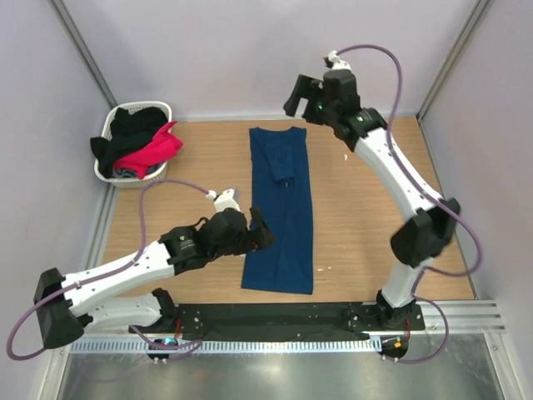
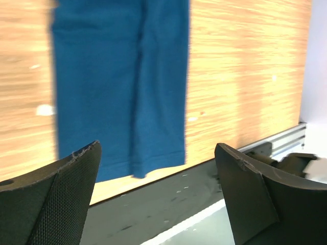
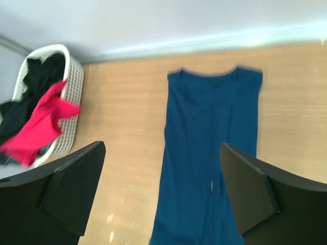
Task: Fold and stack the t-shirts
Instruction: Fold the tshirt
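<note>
A navy blue t-shirt [image 1: 281,208] lies on the wooden table, folded lengthwise into a long narrow strip with its collar at the far end. My left gripper [image 1: 265,231] hovers at the strip's left edge, near its lower half. In the left wrist view the gripper [image 2: 158,171] is open and empty above the shirt's hem [image 2: 120,81]. My right gripper [image 1: 291,98] is raised over the far end of the table, past the collar. It [image 3: 161,191] is open and empty, looking down on the shirt [image 3: 209,153]. A pink t-shirt [image 1: 154,150] and a black t-shirt [image 1: 133,123] lie bunched in the basket.
A small white woven basket [image 1: 111,177] stands at the far left corner of the table; its rim [image 3: 74,87] also shows in the right wrist view. A black base plate [image 1: 275,315] runs along the near edge. Pale walls enclose the table on three sides.
</note>
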Robot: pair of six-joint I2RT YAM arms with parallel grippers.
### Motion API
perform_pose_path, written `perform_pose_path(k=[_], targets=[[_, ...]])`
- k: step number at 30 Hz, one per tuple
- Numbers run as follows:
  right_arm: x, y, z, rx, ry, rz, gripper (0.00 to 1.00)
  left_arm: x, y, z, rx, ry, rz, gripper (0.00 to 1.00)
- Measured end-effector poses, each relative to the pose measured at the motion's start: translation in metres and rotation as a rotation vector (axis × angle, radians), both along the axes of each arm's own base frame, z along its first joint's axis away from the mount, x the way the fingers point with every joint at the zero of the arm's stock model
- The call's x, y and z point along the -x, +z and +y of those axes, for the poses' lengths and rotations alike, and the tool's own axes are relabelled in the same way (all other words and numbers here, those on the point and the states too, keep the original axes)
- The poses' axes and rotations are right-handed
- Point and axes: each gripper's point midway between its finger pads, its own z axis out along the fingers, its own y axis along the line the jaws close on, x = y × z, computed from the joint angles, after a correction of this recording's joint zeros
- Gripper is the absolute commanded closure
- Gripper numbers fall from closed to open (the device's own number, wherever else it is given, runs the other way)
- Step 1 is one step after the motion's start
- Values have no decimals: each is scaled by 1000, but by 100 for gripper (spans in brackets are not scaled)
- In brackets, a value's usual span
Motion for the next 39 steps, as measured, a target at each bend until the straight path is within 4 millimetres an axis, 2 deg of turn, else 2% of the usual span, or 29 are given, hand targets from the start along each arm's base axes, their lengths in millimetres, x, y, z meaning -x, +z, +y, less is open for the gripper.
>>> perform_pose_path(k=[2,3,5,6,9,11,13,14,18,22,32,37,39], targets=[[37,2,-13,-29,1,11,3,5,-7,18,-2,16,-5,8],[63,-13,-21,-36,3,52,4,9,-14,27,-11,21,0,12],[106,-51,-31,-44,14,136,9,16,-31,43,-23,38,17,15],[130,-79,-36,-35,17,205,11,19,-42,51,-32,46,33,19],[200,-164,-43,2,28,415,14,32,-73,64,-61,54,87,23],[244,-208,-51,26,34,538,18,41,-95,70,-85,48,135,25],[283,-236,-62,35,25,629,20,49,-114,74,-112,42,186,26],[296,-243,-66,28,16,649,22,52,-121,74,-124,37,206,27],[324,-251,-73,-43,-5,673,28,56,-131,71,-137,28,249,28],[339,-262,-65,-88,4,708,32,56,-130,68,-101,37,243,30],[381,-292,-50,-117,15,842,43,60,-142,67,-99,44,276,30],[390,-294,-40,-134,32,861,50,58,-142,64,-92,44,272,31],[393,-296,-35,-141,40,867,58,56,-142,62,-86,44,270,32]])
